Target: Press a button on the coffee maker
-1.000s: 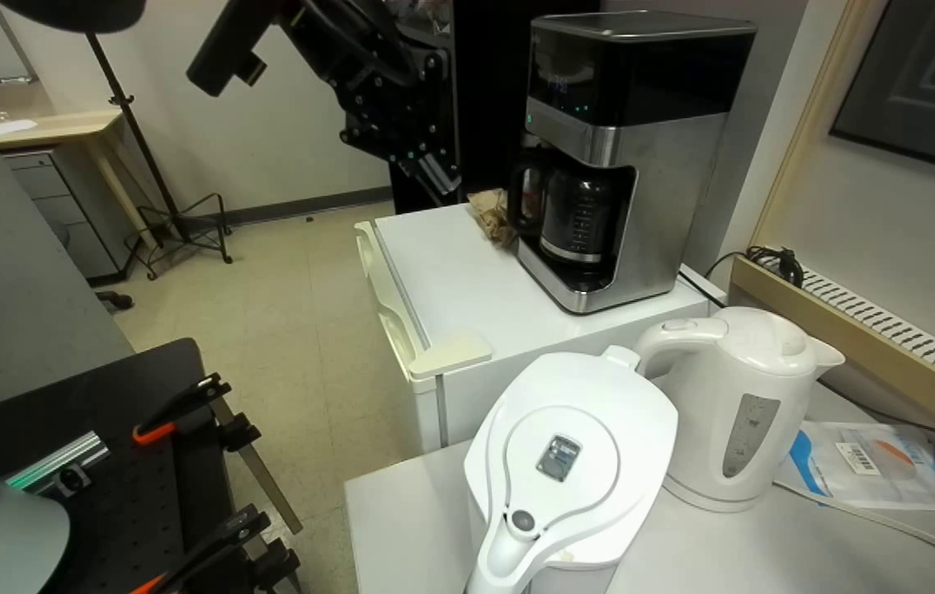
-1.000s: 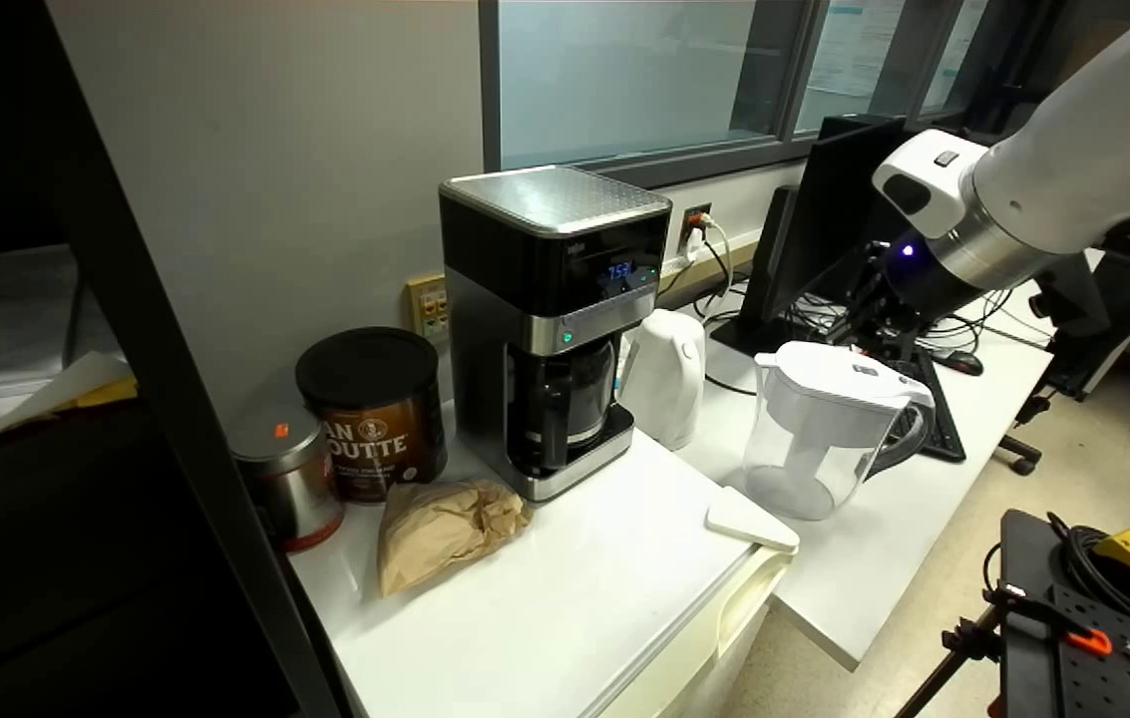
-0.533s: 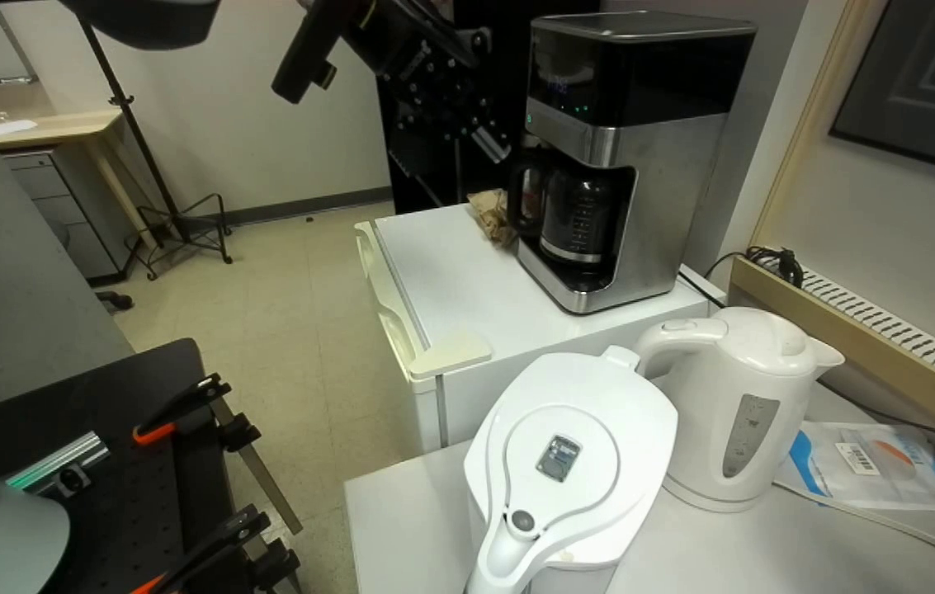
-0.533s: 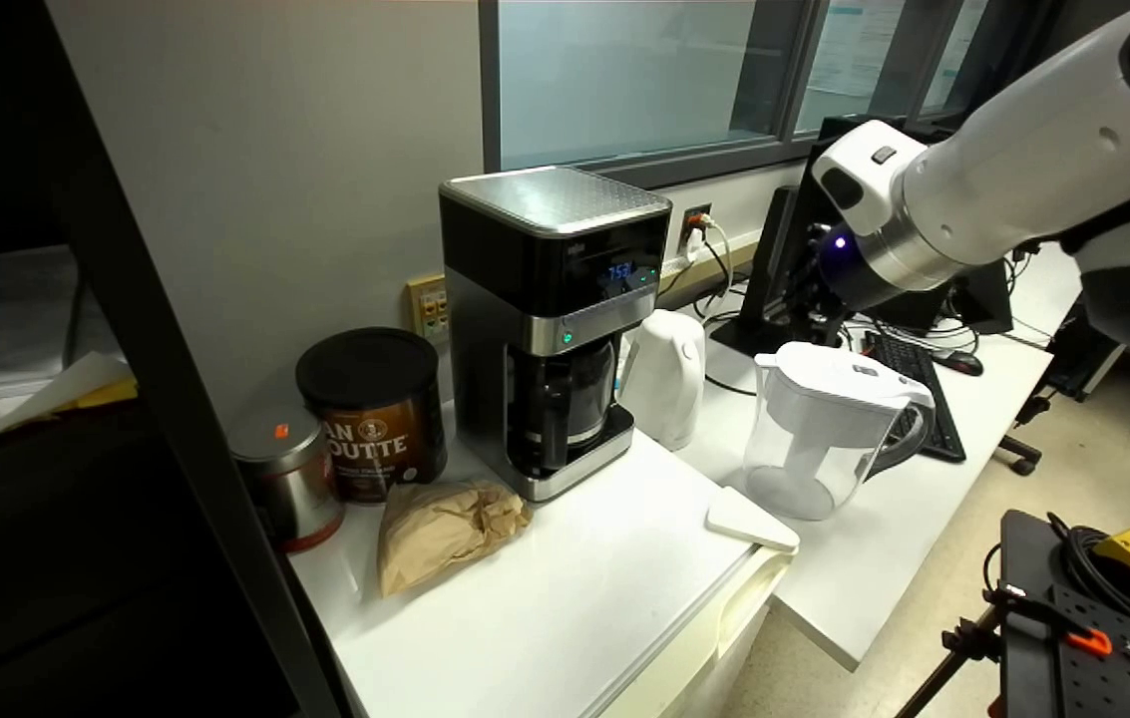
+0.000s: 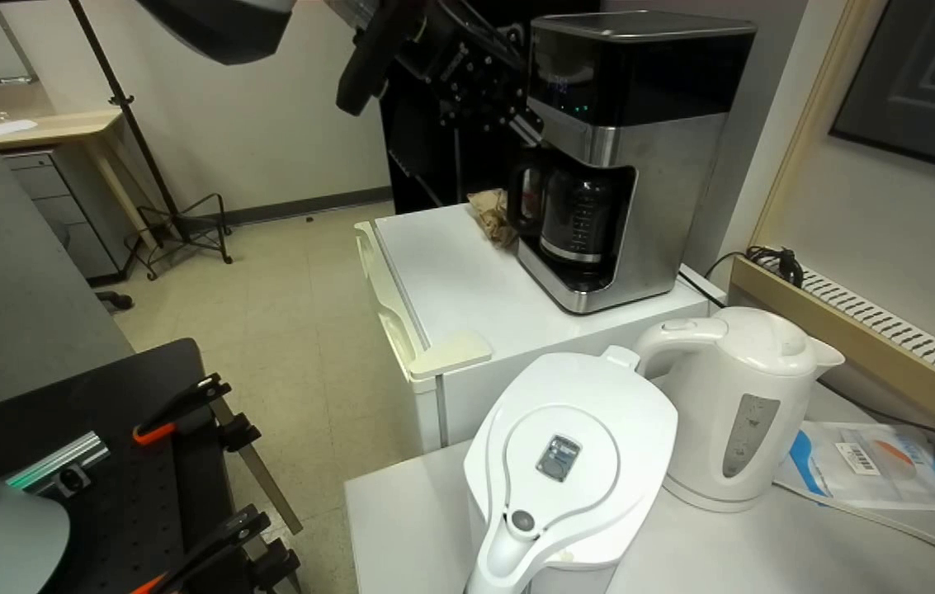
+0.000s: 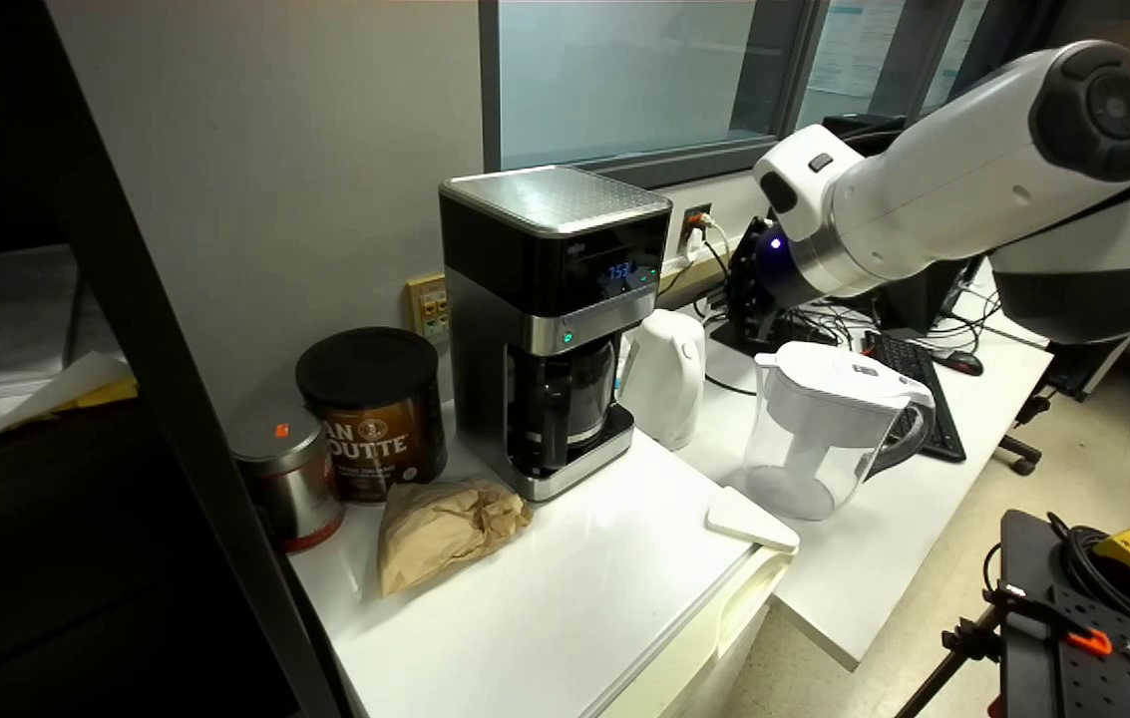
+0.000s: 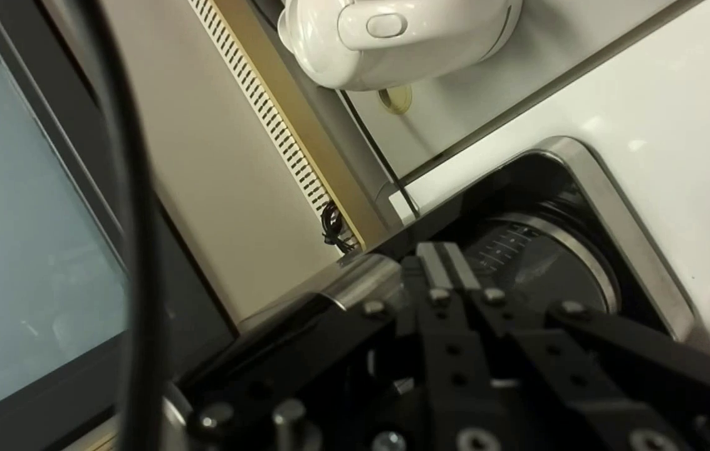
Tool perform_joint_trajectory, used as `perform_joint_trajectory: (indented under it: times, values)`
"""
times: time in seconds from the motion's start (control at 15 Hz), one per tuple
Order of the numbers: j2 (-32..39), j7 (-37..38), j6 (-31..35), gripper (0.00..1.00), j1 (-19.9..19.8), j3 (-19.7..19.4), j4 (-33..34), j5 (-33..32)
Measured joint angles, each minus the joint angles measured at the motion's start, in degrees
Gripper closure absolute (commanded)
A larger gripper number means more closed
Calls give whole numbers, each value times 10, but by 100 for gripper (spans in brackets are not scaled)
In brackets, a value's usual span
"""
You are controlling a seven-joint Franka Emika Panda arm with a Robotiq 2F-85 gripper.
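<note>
The coffee maker, tall, black and silver, stands on a white surface in both exterior views [image 5: 665, 206] [image 6: 480, 349]. Its blue display [image 6: 619, 270] and lit green button [image 6: 567, 338] face front. Its dark glass carafe [image 7: 536, 269] shows in the wrist view, beyond the fingertips. My gripper [image 7: 448, 266] is shut and empty, its silver fingertips together with a thin dark line between them. In an exterior view the gripper [image 5: 526, 129] overlaps the machine's front edge and hides the green button. In an exterior view the gripper [image 6: 746, 299] is apart from the machine, with a visible gap.
A white kettle [image 5: 739, 412] and a white water-filter jug [image 5: 574, 462] stand beside the machine. A brown paper bag [image 6: 450, 534], a coffee tin [image 6: 375, 419] and a metal canister [image 6: 285, 479] are on its far side. Monitors and cables lie behind the arm.
The arm and shut gripper have moved closer to the coffee maker, rightward in one exterior view and leftward in the other. The coffee maker, kettle and jug have not moved.
</note>
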Motion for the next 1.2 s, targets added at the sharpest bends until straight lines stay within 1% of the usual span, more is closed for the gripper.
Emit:
perform_joint_trajectory:
  times: [0.4, 0.87, 1.2]
  values:
    - [32, 60, 8, 100, 1, 0, 30, -69]
    - [56, 106, 15, 100, 1, 0, 54, -123]
    - [69, 128, 22, 100, 1, 0, 67, -149]
